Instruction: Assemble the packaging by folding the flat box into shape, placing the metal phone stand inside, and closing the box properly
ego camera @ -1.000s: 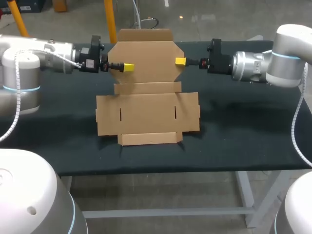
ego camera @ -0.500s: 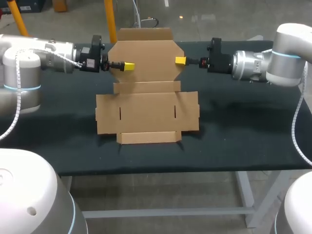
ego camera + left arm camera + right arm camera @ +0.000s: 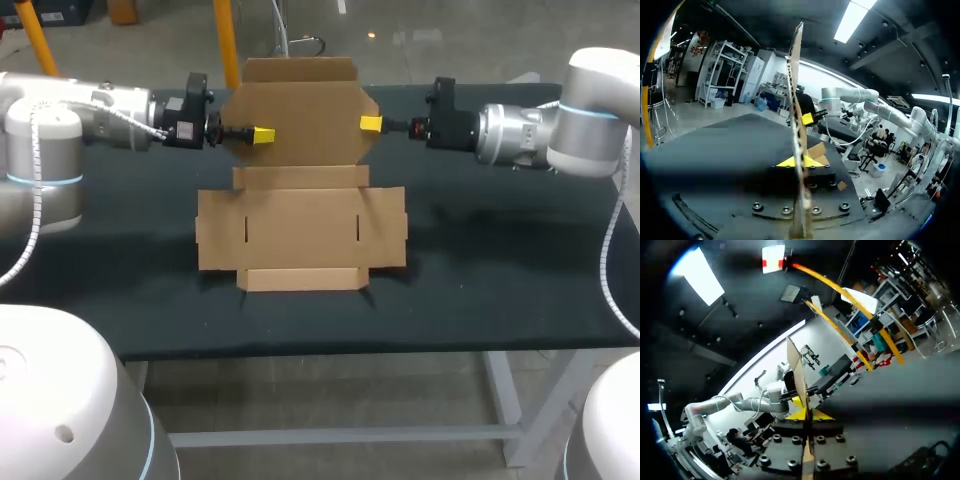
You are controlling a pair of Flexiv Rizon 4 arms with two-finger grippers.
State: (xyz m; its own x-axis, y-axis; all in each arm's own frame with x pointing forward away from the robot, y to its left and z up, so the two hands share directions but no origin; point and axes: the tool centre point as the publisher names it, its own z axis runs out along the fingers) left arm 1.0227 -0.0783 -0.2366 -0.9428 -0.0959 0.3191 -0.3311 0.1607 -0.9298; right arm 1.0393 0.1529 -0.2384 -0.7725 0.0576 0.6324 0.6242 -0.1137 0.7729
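Note:
The brown cardboard box (image 3: pixel 300 232) lies unfolded on the black table, its rear lid panel (image 3: pixel 295 120) raised off the surface. My left gripper (image 3: pixel 262 135) is shut on that panel's left edge and my right gripper (image 3: pixel 371 124) on its right edge. In the left wrist view the panel (image 3: pixel 797 90) stands edge-on between the yellow tips of the left gripper (image 3: pixel 800 162), with the right gripper (image 3: pixel 808 118) at its far end. In the right wrist view the panel (image 3: pixel 799 375) sits pinched in the right gripper (image 3: pixel 809 414). No metal phone stand shows in any view.
The black table (image 3: pixel 500 270) stretches bare to both sides of the box and in front of it. The box's front flap (image 3: pixel 303 280) lies a short way back from the table's near edge.
The left gripper's fingers have closed onto the panel's left edge. The flat part of the box has crept slightly away from the table's near edge. The right arm has kept still.

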